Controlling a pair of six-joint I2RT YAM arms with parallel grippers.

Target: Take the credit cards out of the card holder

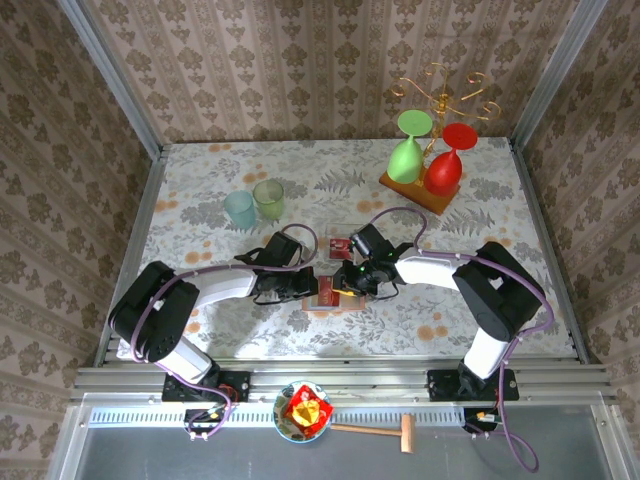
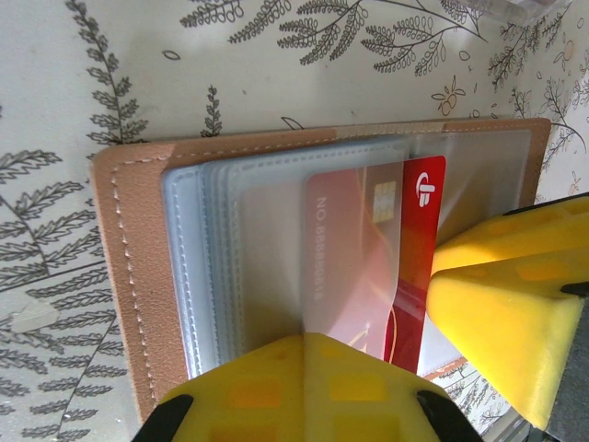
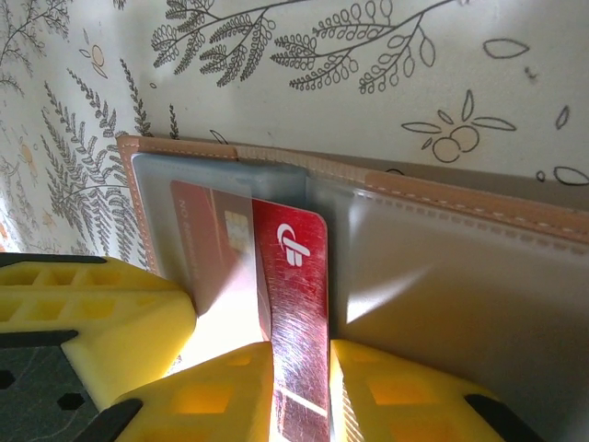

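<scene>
Broad floral tabletop [image 1: 230,170], walled in by patterned panels. Two arms reaching inward from the near edge and meeting just ahead of centre: left arm [image 1: 215,285] from the left, right arm [image 1: 450,270] from the right. Toward the far right corner, a wooden stand [image 1: 432,203] with a green glass [image 1: 405,160] and a red glass [image 1: 445,172] bowl-down on it, under a gilt wire top. Left of centre and farther back, a pale blue cup [image 1: 240,208] and a green cup [image 1: 268,198] side by side, well apart from the stand. Between the two wrists, flat on the cloth and opened out, the card holder [image 2: 129,276]: a salmon-brown stitched border around stacked clear sleeves. Left pincer [image 2: 304,354] closed right up, yellow fingertips together at the holder's near edge over the sleeves; cannot tell whether a sleeve is nipped between them. Right pincer [image 3: 299,373] just beside it, part open around the red credit card [image 3: 293,267], one finger to either side of its near end. Card lodged partway in the holder — most of its face, chip and number included, clouded behind a frosted sleeve, with a bare strip bearing a white logo exposed. Just beyond the holder, a small red rectangle [image 1: 340,244] — too small to name.
</scene>
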